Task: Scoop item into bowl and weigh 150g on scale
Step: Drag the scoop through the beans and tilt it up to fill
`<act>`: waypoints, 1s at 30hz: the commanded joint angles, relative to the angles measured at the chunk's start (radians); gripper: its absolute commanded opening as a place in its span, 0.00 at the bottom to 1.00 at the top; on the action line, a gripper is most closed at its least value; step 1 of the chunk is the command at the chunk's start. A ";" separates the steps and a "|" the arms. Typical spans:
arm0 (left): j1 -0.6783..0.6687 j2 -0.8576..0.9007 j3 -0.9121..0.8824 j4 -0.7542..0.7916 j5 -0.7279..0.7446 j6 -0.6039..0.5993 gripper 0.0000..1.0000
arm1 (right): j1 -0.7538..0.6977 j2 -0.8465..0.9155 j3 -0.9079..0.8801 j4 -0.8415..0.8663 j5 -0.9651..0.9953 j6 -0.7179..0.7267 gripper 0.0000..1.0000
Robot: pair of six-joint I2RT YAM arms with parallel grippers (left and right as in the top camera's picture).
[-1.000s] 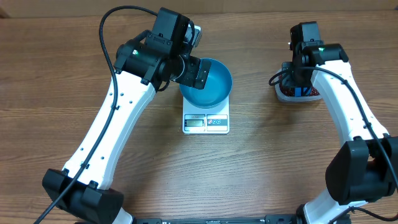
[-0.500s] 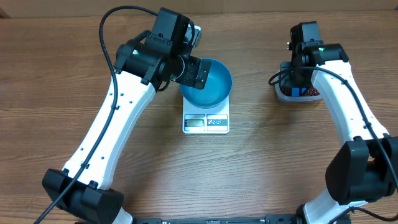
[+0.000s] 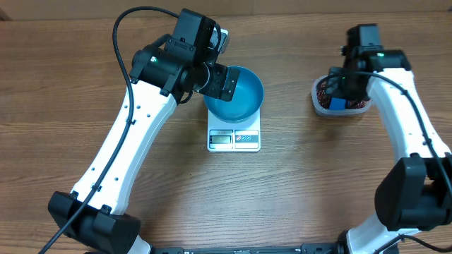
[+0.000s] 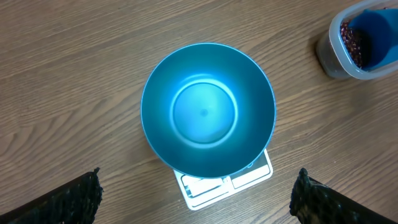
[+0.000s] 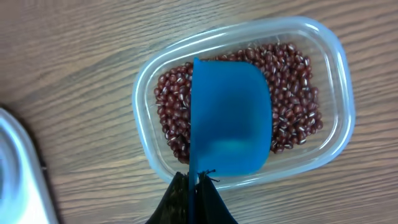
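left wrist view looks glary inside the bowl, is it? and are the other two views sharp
Left wrist: yes, a bright glow washes the bowl floor, and the claw fingers are dark and soft. Right wrist: beans crisp, faint sheen on the scoop. Overhead: even light, right arm blurred.

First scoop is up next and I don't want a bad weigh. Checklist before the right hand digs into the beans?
1. Bowl seated on the scale: ok, upright on the platform.
2. Bowl empty: ok, no beans inside.
3. Display zeroed: cannot tell, too small to read.
4. Right hand gripping the scoop: ok, shut on its handle.
5. Scoop lined up with the supply: ok, empty and above the beans in the tub.
6. Left hand free: ok, open and holding nothing, above the bowl.
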 commanded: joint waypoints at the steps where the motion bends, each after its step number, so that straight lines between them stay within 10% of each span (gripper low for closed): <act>1: -0.006 0.005 0.019 0.001 0.004 0.022 1.00 | -0.064 0.000 0.018 -0.002 -0.135 0.029 0.04; 30: -0.006 0.005 0.019 0.001 0.004 0.022 1.00 | -0.103 0.050 0.018 -0.050 -0.344 0.055 0.04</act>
